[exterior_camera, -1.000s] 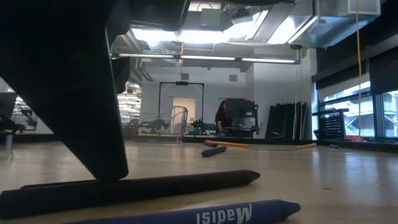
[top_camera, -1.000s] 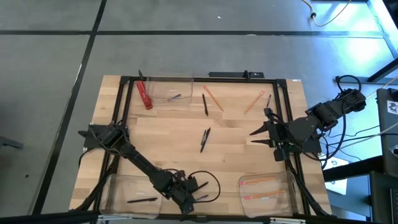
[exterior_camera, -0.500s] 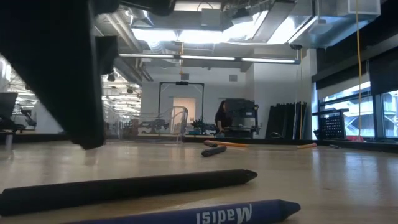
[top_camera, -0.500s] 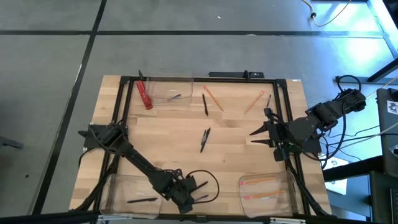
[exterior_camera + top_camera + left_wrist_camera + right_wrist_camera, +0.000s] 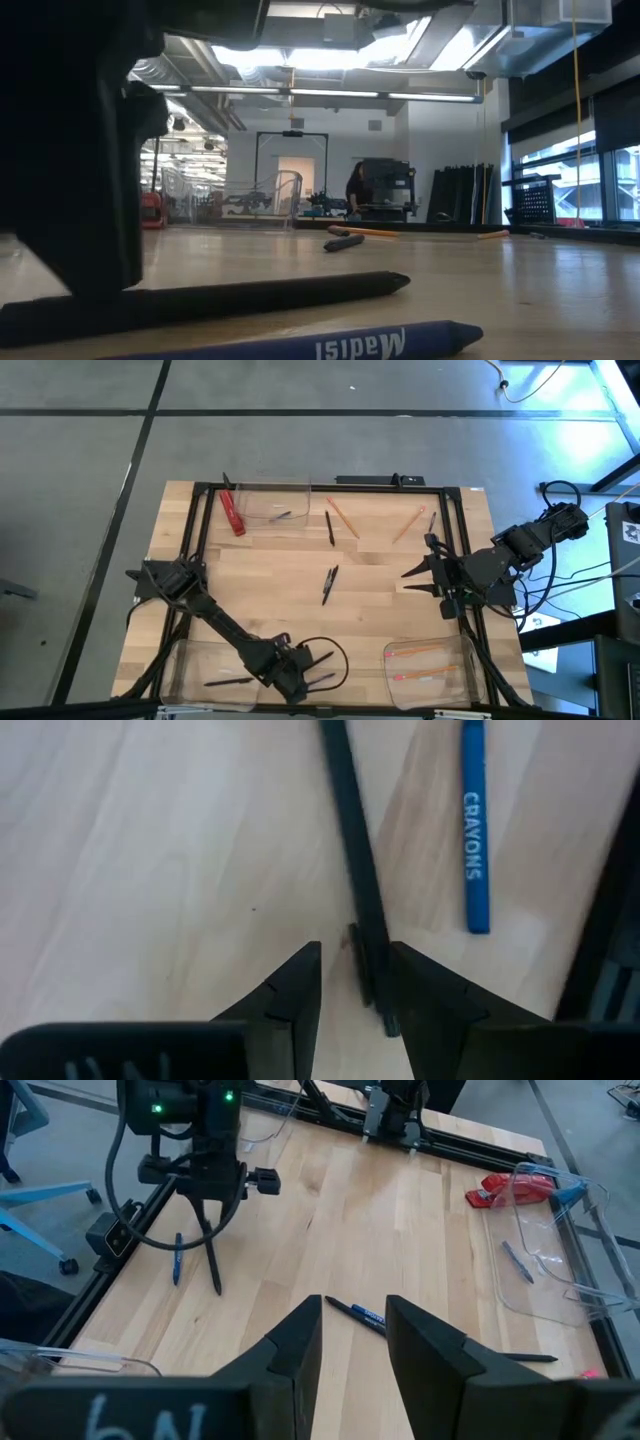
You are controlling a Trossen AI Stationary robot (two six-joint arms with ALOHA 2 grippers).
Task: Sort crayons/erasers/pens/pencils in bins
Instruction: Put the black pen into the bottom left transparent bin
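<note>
My left gripper [image 5: 356, 946] is low over the table's near edge [image 5: 305, 678], pointing steeply down, open. A black pen [image 5: 352, 850] lies on the wood and runs through the gap between the fingers, closer to one finger. A blue crayon [image 5: 473, 830] lies beside it, flat on the table [image 5: 300, 345]. In the low view a dark finger [image 5: 95, 230] stands at the pen's [image 5: 250, 297] left part. My right gripper [image 5: 420, 568] hangs open above the table's right side, holding nothing. My left gripper has the black pen's end part [image 5: 372, 982] between its open fingers, which come from above and stand across the pen. The pen lies flat on the table. I cannot tell whether a finger touches it.
Clear bins: near left [image 5: 200, 660] with a black pen [image 5: 228, 681], near right [image 5: 455, 660] with pencils [image 5: 420, 652], far [image 5: 300, 495] with a small stick. A red stapler [image 5: 232, 512], pencils [image 5: 342, 517] and pens [image 5: 330, 583] lie on the wood.
My left gripper has tipped and shifted a little toward the table's left edge. Its finger lifted off the spot by the black pen's middle and came down again farther left along it. The pen and the crayon have stayed in place.
</note>
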